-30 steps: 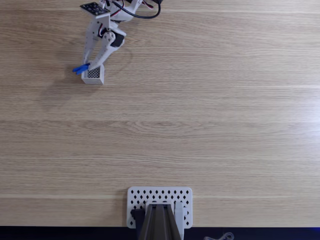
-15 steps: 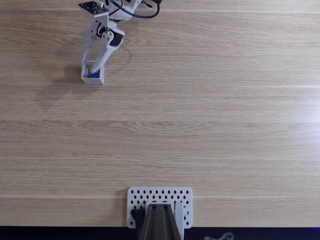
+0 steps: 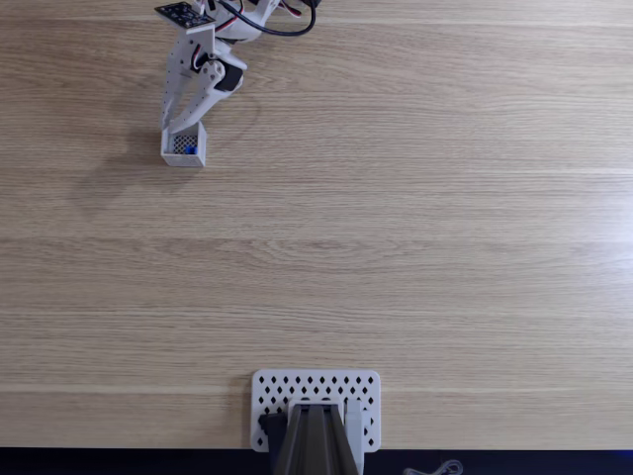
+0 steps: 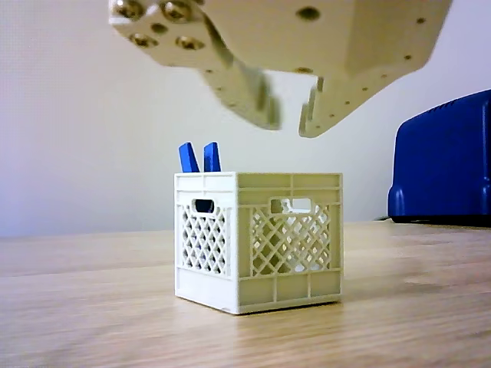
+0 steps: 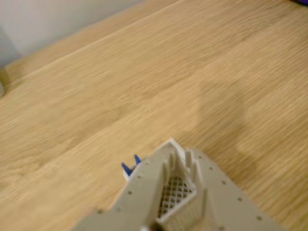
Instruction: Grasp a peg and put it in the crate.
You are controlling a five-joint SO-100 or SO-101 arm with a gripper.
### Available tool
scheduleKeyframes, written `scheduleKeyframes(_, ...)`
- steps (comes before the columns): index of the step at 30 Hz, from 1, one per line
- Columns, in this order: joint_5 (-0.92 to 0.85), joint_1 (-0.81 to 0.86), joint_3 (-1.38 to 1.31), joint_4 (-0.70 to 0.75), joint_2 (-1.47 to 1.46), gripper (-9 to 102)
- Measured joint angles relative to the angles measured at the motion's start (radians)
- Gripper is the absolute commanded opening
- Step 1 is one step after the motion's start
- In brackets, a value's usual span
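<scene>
— Blue is what I look for first. Where is the peg?

— Inside the crate (image 4: 258,244). In the other view the peg (image 4: 199,157) stands nearly upright in the crate's left corner, its two prong tips poking above the rim. The fixed view gives me just a speck of blue (image 3: 190,149) against the crate's dark mesh bottom, so the upright stance is something that low side view alone tells.

— And your fingers?

— Nearly shut and holding nothing. My gripper (image 4: 290,111) hangs just above the crate's rim in the other view, clear of the peg, tips pointing down. In the wrist view I look down between my fingers (image 5: 179,169) at the crate's mesh bottom (image 5: 172,189), with the peg's blue tips (image 5: 131,164) just left of my body.

— What does the fixed view add?

— The crate's place (image 3: 184,146): far up the wooden table (image 3: 396,247), well apart from the white perforated plate (image 3: 316,393) at the bottom edge. The other view adds a dark blue bulky thing (image 4: 445,161) behind the crate to the right.

— Any writing?

— None I can read. The crate is off-white with lattice sides and handle slots; the peg is bright blue and thin.
</scene>
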Motion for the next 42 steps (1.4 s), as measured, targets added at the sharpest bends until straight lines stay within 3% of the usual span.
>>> scheduleKeyframes(7, 0.198, -0.227, 0.026, 0.196, 0.296, -1)
scheduleKeyframes(17, 0.793, -0.505, 0.123, 0.719, 0.813, -1)
scheduleKeyframes(24, 1.127, -0.546, 0.252, 1.011, 1.183, 0)
scheduleKeyframes(32, 1.43, -0.548, 0.456, 1.215, 1.559, 0)
scheduleKeyframes(42, 1.525, -0.569, 0.459, 1.447, 1.657, -1)
